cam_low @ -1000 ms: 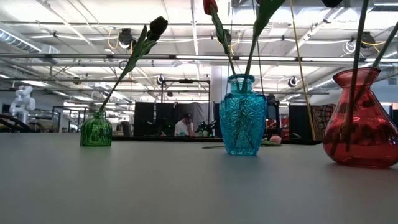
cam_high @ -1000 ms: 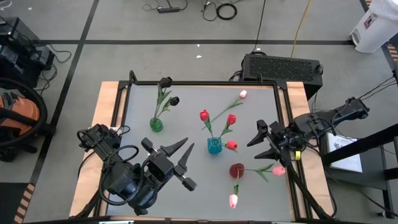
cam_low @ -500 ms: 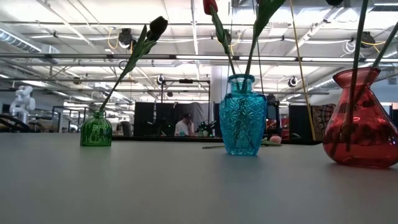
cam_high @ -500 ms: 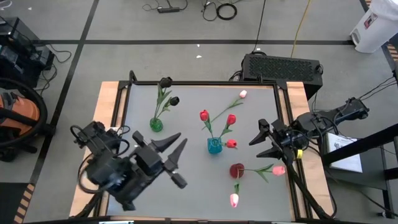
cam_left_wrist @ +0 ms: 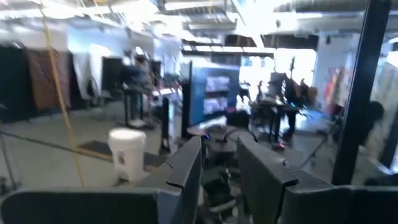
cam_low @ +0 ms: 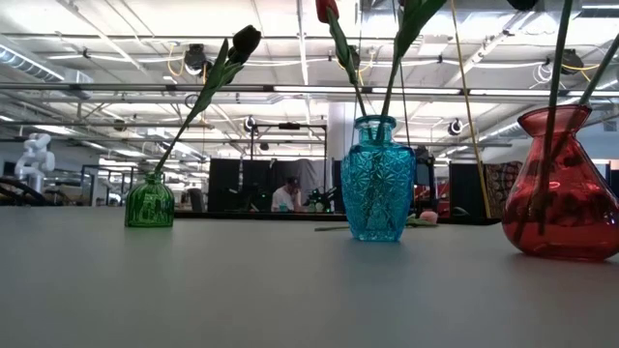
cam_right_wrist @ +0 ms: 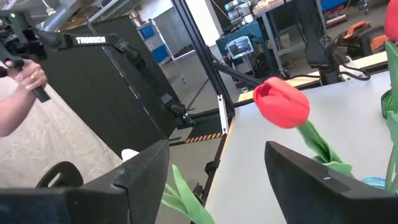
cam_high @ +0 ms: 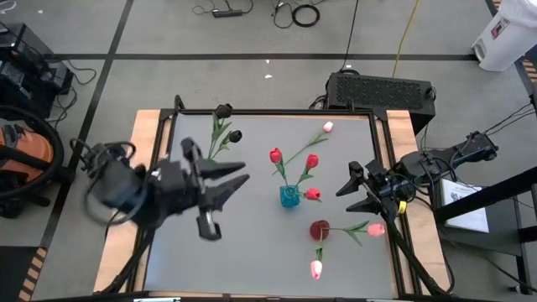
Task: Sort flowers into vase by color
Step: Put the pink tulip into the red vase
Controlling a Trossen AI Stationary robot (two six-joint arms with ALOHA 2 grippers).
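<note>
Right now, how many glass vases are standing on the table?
3. The green vase stands on the left, the blue vase in the middle and the red vase on the right. From above, the left arm hides the green one.

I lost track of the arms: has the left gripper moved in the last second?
Yes. In the high view the left gripper has swung up from the table's near edge toward the green vase, open and holding nothing.

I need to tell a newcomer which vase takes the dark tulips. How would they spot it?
On the grey table, look to the left arm's side. The green vase stands there, the smallest of three, apart from the blue vase and red vase.
</note>
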